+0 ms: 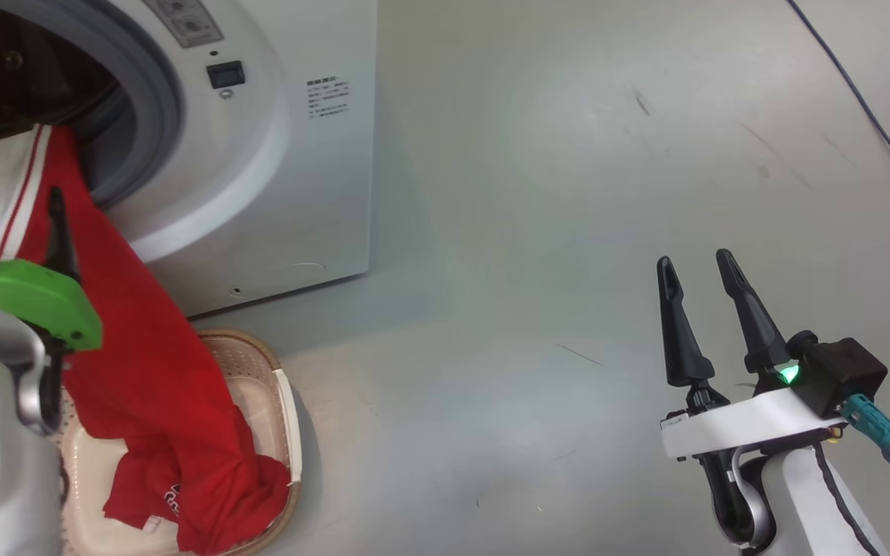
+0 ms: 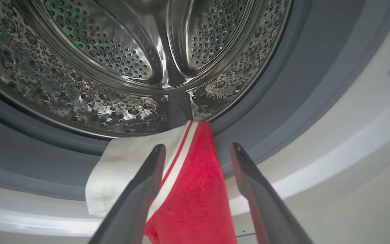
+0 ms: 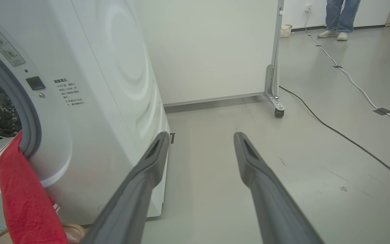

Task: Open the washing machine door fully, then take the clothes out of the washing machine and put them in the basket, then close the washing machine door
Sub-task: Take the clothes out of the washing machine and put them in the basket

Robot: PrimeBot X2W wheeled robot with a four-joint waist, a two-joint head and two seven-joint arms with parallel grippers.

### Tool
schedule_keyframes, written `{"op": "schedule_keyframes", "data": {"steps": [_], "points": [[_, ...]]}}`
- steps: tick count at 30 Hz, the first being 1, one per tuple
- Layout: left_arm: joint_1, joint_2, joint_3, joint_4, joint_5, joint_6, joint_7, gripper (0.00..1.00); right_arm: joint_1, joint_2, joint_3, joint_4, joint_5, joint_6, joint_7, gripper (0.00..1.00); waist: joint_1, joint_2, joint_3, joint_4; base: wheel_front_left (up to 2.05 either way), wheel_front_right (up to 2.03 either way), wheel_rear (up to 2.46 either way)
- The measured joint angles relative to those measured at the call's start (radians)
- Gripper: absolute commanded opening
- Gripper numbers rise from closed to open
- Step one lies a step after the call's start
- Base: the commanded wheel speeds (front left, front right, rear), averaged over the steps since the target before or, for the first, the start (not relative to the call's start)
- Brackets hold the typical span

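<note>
Below the washing machine [image 1: 298, 154] mouth, clothes [image 1: 136, 347] drape into the basket [image 1: 248, 344]; my left jaws straddle them released, right jaws open

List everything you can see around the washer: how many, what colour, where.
washing machine: one, white, left side
drum: one, steel, inside it
clothes: one garment seen, red and white, hanging from the drum into the basket
basket: one, cream, brown rim, on the floor below the machine
partition: one, white, wheeled, beyond the machine
cables: two, white and dark, across the floor
person: one, blue jeans, far background
left gripper: one, dark, open, at the clothes by the drum
right gripper: one, dark, open, above the floor, right side
</note>
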Motion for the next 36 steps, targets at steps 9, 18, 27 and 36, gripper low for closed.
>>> {"op": "schedule_keyframes", "data": {"steps": [9,18,27,36], "points": [[-0.101,0.058,0.050,0.091,-0.022,0.026,0.142,1.00,-0.020,0.002,0.025,-0.003,0.016,0.000,0.000,1.00,0.0000,0.0000,0.049,-0.056,0.00,0.00,0.00],[-0.186,0.090,0.062,0.153,-0.030,0.029,0.208,1.00,-0.036,0.004,0.038,0.000,0.027,0.000,0.000,1.00,0.0000,0.0000,0.088,-0.107,0.00,0.00,0.00],[-0.216,0.121,0.065,0.215,-0.028,0.047,0.238,1.00,-0.040,0.005,0.063,0.004,0.061,0.000,0.000,1.00,0.0000,0.0000,0.098,-0.148,0.00,0.00,0.00],[-0.261,0.130,0.067,0.259,-0.025,0.066,0.242,1.00,-0.039,0.006,0.076,0.004,0.068,0.000,0.000,1.00,0.0000,0.0000,0.100,-0.163,0.00,0.00,0.00]]}}
